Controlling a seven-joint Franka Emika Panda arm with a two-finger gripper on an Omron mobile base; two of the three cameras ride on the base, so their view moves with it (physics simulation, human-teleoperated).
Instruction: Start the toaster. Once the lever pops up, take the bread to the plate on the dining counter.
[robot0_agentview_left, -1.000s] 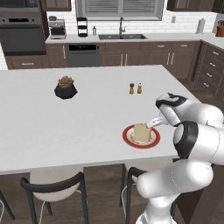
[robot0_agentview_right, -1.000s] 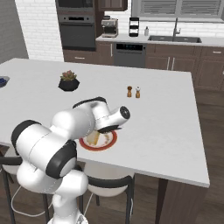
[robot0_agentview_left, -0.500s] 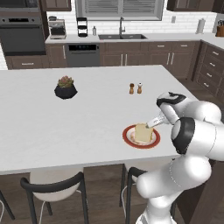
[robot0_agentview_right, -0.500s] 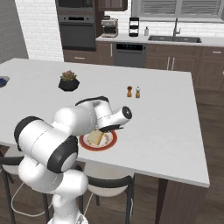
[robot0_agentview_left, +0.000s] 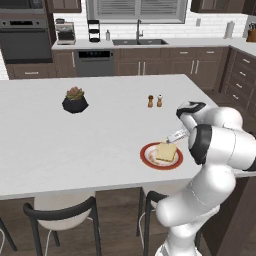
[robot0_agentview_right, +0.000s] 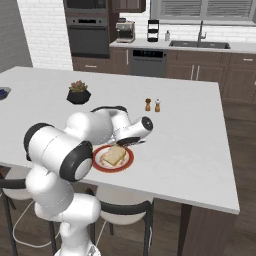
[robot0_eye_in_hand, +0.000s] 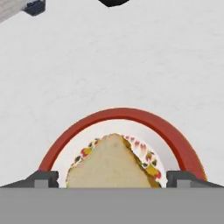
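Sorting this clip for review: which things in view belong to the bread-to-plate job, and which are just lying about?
Job in hand:
bread, tilted on the plate
plate
dining counter
hand, open, fingertips either side of the bread

Lying about:
potted plant
salt and pepper shakers
coffee machine
sink

My pincer (robot0_eye_in_hand: 112, 179) has spread its jaws wide since a second ago, letting go of the bread (robot0_agentview_left: 166, 151). The slice is now tipping down onto the plate (robot0_agentview_left: 148, 159), and my hand has drawn slightly back from it.
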